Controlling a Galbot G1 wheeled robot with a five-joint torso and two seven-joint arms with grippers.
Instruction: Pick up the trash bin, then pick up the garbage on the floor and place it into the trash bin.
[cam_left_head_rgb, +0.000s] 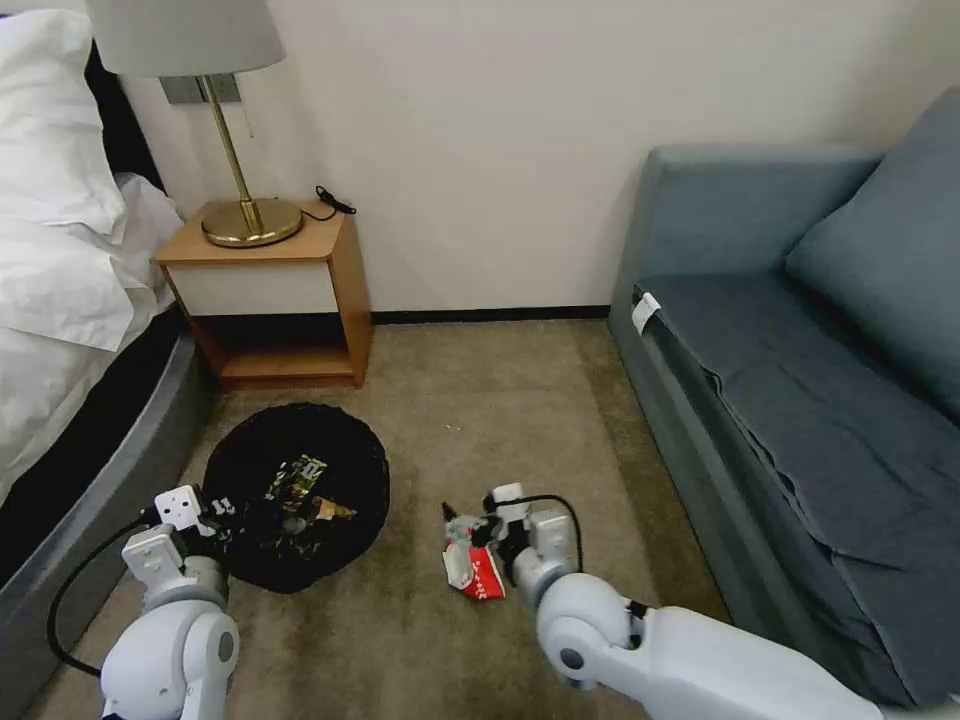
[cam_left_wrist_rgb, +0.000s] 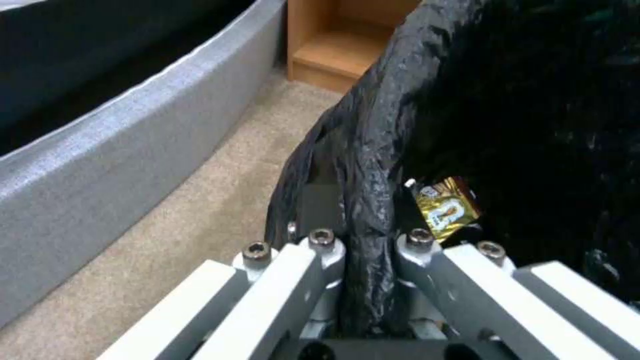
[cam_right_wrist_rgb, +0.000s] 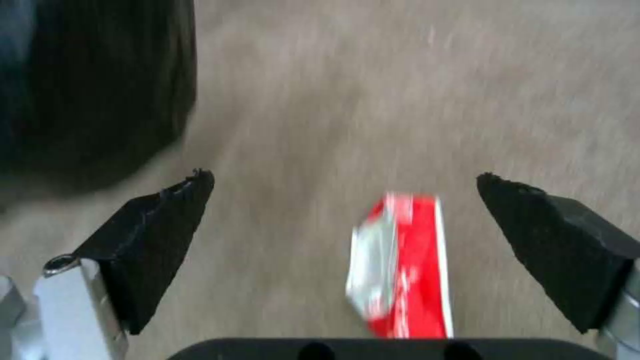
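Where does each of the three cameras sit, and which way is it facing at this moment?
Head view: on the head, looking forward and down at the floor; both arms show, left gripper at the trash bin, right gripper over the red-and-white wrapper.
Left wrist view: along its fingers, clamped on the bin's bagged rim.
Right wrist view: down past open fingers at the wrapper.
Shared: bin in all three; wrapper in head and right wrist.
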